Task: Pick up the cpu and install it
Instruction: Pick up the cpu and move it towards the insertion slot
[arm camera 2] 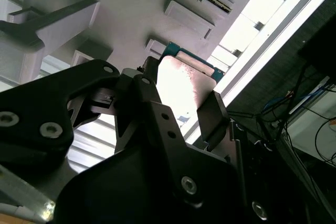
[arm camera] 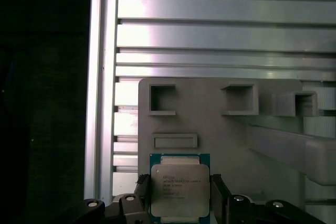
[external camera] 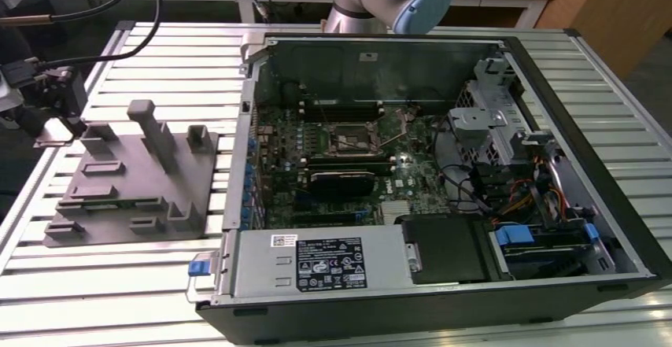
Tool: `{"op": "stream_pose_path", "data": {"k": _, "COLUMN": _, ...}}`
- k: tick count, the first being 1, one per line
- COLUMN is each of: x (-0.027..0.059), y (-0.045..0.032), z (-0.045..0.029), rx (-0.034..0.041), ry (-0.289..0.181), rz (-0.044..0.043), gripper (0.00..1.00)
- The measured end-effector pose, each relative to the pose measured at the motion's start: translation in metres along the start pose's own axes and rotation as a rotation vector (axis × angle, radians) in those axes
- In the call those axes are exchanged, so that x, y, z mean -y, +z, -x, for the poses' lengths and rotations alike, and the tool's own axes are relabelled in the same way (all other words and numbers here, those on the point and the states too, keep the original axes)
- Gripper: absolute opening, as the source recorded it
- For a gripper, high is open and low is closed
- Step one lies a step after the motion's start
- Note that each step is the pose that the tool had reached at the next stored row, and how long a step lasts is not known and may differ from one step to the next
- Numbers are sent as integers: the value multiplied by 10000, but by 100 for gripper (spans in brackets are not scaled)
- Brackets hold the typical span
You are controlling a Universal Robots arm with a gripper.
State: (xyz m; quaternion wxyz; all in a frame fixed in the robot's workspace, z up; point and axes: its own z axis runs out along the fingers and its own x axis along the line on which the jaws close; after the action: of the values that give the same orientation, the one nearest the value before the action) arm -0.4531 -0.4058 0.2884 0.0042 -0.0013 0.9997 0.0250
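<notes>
The cpu [arm camera: 179,188], a small square chip with a silvery top on a green carrier edge, sits between my gripper's [arm camera: 179,195] two black fingers [arm camera: 217,192], which press on its opposite sides. In the second wrist view the cpu's shiny top [arm camera 2: 181,82] shows between the same fingers of my gripper [arm camera 2: 181,106], over the grey fixture [arm camera 2: 126,9]. In the exterior view my gripper [external camera: 50,107] hangs at the far left, by the back left corner of the grey fixture [external camera: 137,174]. The chip is lifted off the fixture.
An open computer case [external camera: 619,229] lies on the slatted metal table [external camera: 105,284] at the exterior view's right. Its motherboard socket [external camera: 355,136] sits mid-board, with drive bays and cables [external camera: 515,174] to the right. Upright posts [external camera: 147,127] rise from the fixture.
</notes>
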Motion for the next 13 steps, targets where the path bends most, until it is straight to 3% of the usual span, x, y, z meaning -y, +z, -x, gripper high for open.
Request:
{"op": "stream_pose_path", "data": {"k": 3, "x": -3, "y": -58, "z": 1, "rx": -1, "ry": 0, "rz": 0, "gripper": 54}}
{"op": "stream_pose_path", "data": {"k": 13, "x": -4, "y": -78, "z": 1, "rx": 0, "ry": 0, "rz": 0, "gripper": 54}}
